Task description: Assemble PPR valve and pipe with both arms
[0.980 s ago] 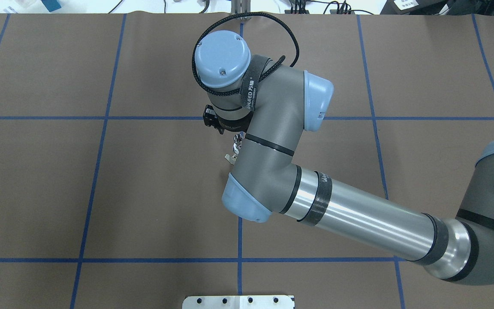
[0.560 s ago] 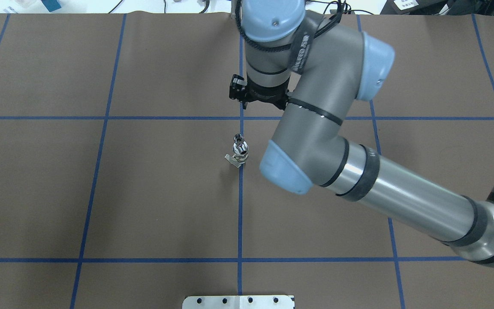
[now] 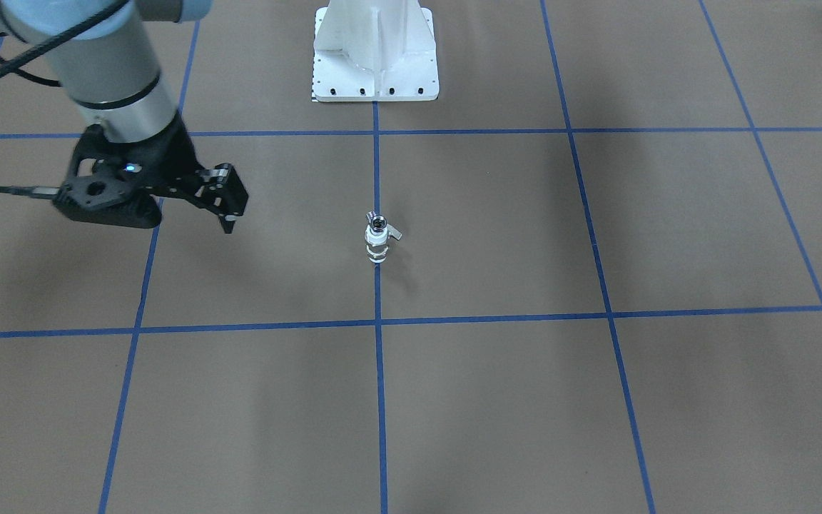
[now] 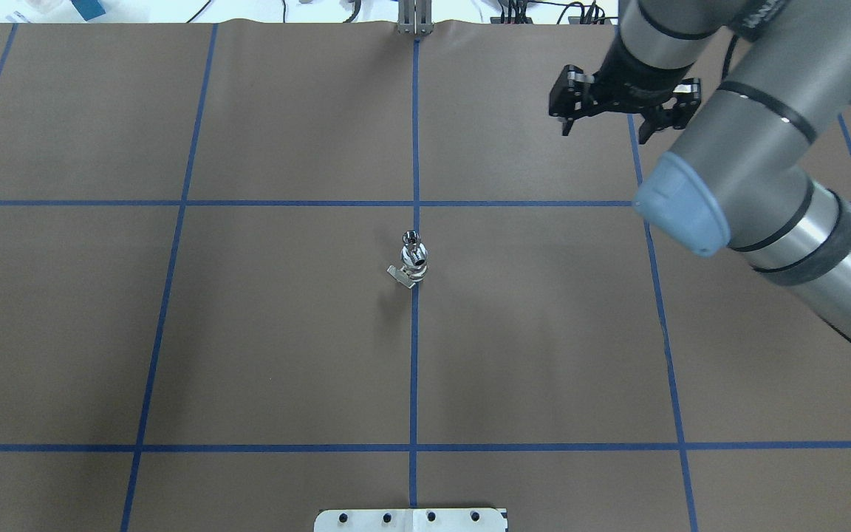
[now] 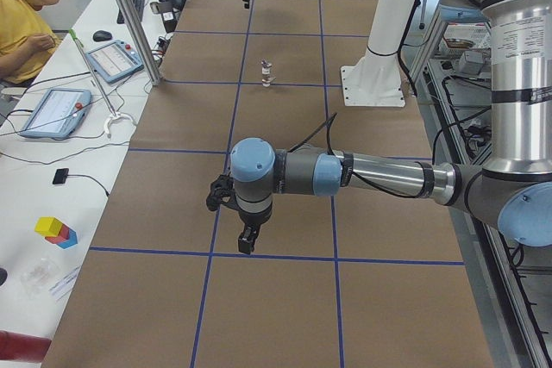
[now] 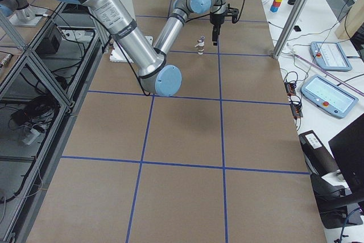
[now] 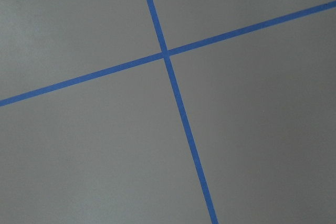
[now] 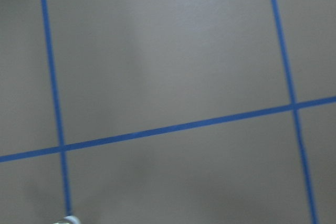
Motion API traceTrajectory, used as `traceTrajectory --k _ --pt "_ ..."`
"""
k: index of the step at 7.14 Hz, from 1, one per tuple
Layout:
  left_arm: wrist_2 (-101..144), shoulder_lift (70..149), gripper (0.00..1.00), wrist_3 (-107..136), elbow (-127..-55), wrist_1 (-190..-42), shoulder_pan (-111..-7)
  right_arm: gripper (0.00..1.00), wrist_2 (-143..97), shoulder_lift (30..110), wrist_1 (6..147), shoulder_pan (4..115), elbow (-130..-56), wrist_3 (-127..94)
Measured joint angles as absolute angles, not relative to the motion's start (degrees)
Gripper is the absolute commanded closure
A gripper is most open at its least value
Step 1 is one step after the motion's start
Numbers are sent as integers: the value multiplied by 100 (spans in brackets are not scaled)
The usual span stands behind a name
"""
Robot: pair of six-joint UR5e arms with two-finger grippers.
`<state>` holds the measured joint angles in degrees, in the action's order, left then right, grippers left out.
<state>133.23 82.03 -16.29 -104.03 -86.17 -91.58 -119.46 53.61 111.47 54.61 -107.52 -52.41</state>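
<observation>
The white PPR valve stands upright on the brown mat at the table's middle, its grey lever sticking out sideways. The silver pipe sits in its top, open end up. The pair also shows in the overhead view. My right gripper is open and empty, raised over the far right of the mat, well away from the pair; it also shows in the front-facing view. My left gripper hangs over the mat's left end, far from the pair. I cannot tell whether it is open or shut.
The white pedestal base stands at the robot's side of the table. Blue tape lines mark a grid on the mat. An aluminium post and the operators' desk with tablets lie beyond the far edge.
My right arm has swung away from above the valve and pipe, up and towards the far right. The valve and pipe have stayed standing in place.
</observation>
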Motion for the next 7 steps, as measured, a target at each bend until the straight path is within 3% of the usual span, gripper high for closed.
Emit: traceTrajectory --k 5,7 --pt "13520 8008 0 -977 -10304 -8681 -9197 1 -12492 7237 11042 7219 -10667 -1559" --pt "13512 8052 0 -930 -10326 -8719 -9202 1 -12544 7991 10311 7783 -10222 -586"
